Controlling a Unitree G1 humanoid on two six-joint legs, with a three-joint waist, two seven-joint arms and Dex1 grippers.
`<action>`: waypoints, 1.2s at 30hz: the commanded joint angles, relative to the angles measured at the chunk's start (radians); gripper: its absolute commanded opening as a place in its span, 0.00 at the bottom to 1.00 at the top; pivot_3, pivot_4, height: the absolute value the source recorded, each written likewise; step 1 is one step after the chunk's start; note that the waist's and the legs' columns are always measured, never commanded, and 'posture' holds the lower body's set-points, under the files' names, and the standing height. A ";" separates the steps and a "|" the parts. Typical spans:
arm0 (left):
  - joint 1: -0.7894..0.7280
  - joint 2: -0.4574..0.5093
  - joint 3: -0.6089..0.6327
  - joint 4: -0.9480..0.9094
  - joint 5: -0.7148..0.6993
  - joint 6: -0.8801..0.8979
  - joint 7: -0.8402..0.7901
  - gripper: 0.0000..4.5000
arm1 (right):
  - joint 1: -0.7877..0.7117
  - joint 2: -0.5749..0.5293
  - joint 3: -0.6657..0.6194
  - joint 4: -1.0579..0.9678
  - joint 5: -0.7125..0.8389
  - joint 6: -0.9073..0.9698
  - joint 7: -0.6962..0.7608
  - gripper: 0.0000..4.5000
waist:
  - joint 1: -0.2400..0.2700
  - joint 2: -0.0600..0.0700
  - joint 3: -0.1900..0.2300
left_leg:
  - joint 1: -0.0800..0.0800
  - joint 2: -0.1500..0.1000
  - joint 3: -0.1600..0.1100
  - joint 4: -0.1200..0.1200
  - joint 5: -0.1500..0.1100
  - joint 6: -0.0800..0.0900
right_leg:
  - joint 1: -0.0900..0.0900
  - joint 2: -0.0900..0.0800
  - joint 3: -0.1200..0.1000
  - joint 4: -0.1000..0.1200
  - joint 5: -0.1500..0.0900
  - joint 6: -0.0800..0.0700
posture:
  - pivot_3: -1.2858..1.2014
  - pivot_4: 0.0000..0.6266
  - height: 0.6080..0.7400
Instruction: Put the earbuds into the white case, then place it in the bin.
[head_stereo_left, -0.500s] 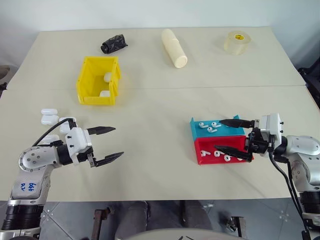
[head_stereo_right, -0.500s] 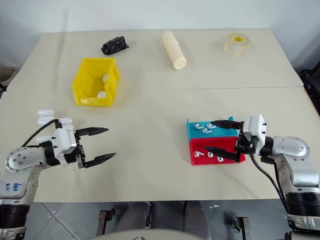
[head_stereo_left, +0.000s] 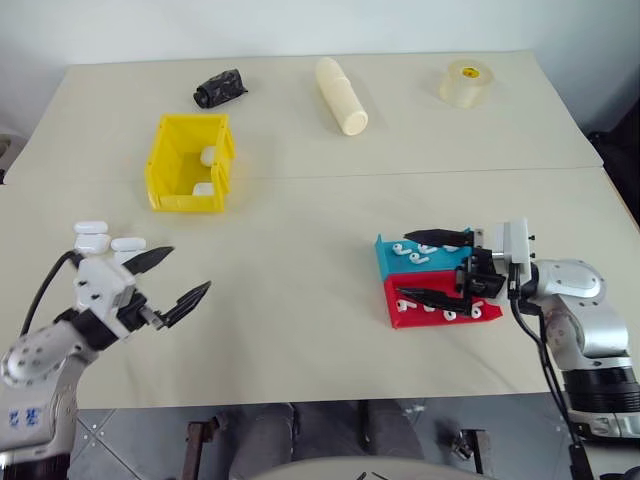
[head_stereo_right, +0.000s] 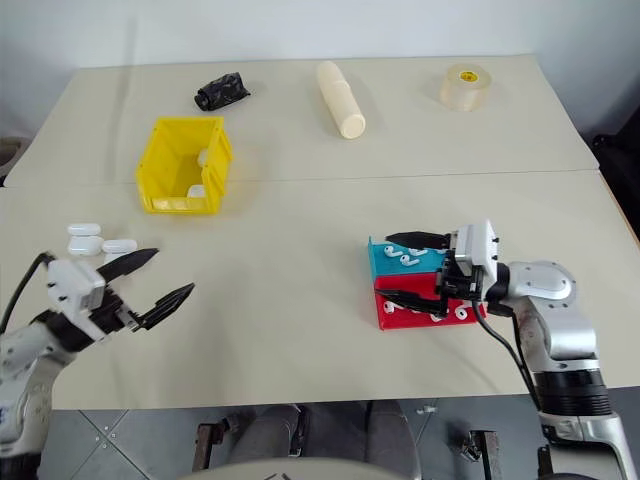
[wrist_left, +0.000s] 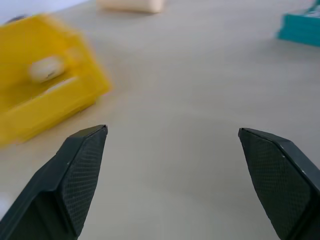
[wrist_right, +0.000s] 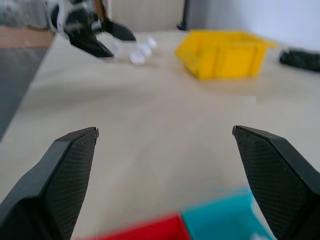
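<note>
Left eye view: we note both grippers empty, jaws wide. Left gripper (head_stereo_left: 170, 278) hovers beside small glossy white cases (head_stereo_left: 92, 234); right gripper (head_stereo_left: 428, 266) over teal and red trays holding tiny white earbuds (head_stereo_left: 412, 254). Bright yellow plastic bin (head_stereo_left: 190, 160) sits farther back on the counter (head_stereo_left: 300, 300).

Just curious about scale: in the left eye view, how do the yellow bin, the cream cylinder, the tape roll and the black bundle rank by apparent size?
1. yellow bin
2. cream cylinder
3. tape roll and black bundle: look alike.
</note>
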 joint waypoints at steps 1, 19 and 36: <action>0.114 -0.086 0.105 -0.123 -0.049 0.084 0.145 1.00 | -0.014 0.044 0.021 -0.060 -0.002 -0.078 0.010 1.00 | 0.004 0.000 0.000 | 0.000 0.000 0.000 0.000 0.000 0.000 | 0.000 0.000 0.000 0.000 0.000 0.000 | 0.52 0.24 1.00; 0.126 0.150 0.373 -0.194 -0.337 0.775 0.408 1.00 | 0.063 -0.024 -0.004 -0.064 0.053 -0.013 0.066 1.00 | 0.028 -0.003 0.001 | 0.001 0.000 -0.004 0.002 -0.001 0.000 | 0.003 0.001 -0.003 0.000 -0.001 -0.002 | 0.52 0.24 1.00; -0.453 0.388 0.097 0.163 -0.198 1.353 0.551 1.00 | 0.125 -0.007 0.025 -0.104 0.020 -0.028 0.030 1.00 | 0.001 -0.002 0.001 | 0.001 0.001 -0.002 0.000 -0.001 -0.003 | -0.002 0.001 -0.003 0.005 -0.002 -0.003 | 0.52 0.24 1.00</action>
